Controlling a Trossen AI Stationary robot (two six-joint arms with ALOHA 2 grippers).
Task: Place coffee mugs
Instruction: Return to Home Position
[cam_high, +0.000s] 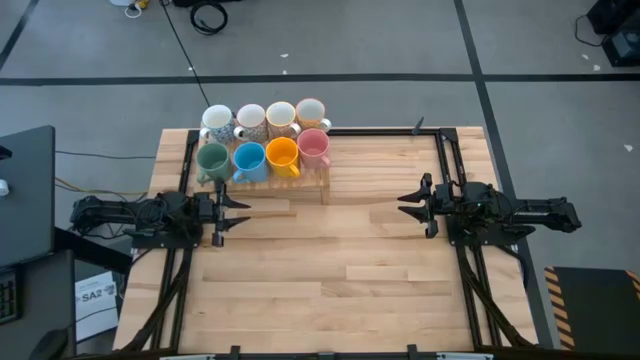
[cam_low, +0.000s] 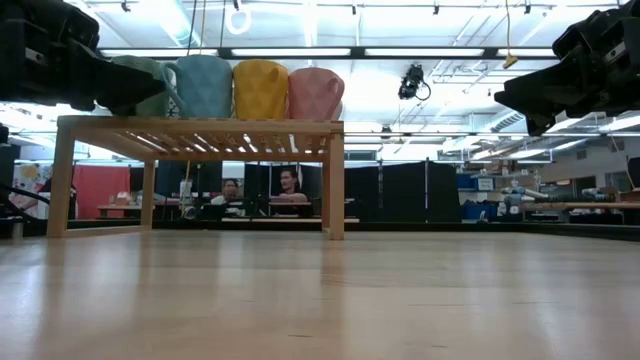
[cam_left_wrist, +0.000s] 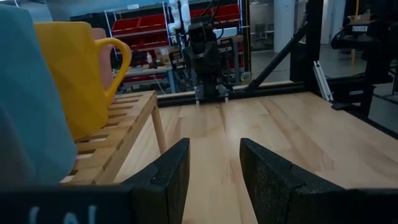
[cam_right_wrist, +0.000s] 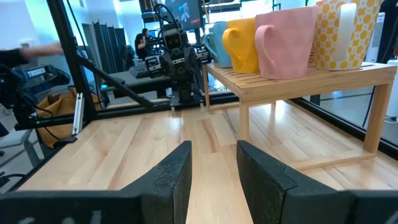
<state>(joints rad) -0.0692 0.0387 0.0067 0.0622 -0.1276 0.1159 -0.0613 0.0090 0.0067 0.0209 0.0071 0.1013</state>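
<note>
**eight mugs on the rack, both arms empty**

the front row runs green mug (cam_high: 212, 158), blue mug (cam_high: 249, 158), yellow mug (cam_high: 283, 154), pink mug (cam_high: 314, 146), with four pale mugs (cam_high: 250, 120) behind them. all eight stand upright on the slatted wooden rack (cam_low: 200, 127) at the far side of the tabletop (cam_high: 350, 290). to me the placing looks finished, and the arms are already home.

the left gripper (cam_high: 243, 212) hovers just in front of the rack's left end, near the green mug and at about mug height. its fingers (cam_left_wrist: 165, 180) are spread with nothing between them. the right gripper (cam_high: 403, 205) hangs well apart from the rack over bare wood, fingers (cam_right_wrist: 171, 174) likewise spread and empty.

my worry is the left arm. it sits so near the rack that any swing toward the mugs could clip a leg or the green mug's handle, and a jolt to the rack would rattle the whole row. the pink mug stands at the open end, so i'd guess it would go off first. the right arm has plenty of room.

a sheet (cam_high: 95, 293) off the tabletop's near left corner reads "sa2". a white word on a dark housing (cam_right_wrist: 43, 73) is too small for me to read.
</note>
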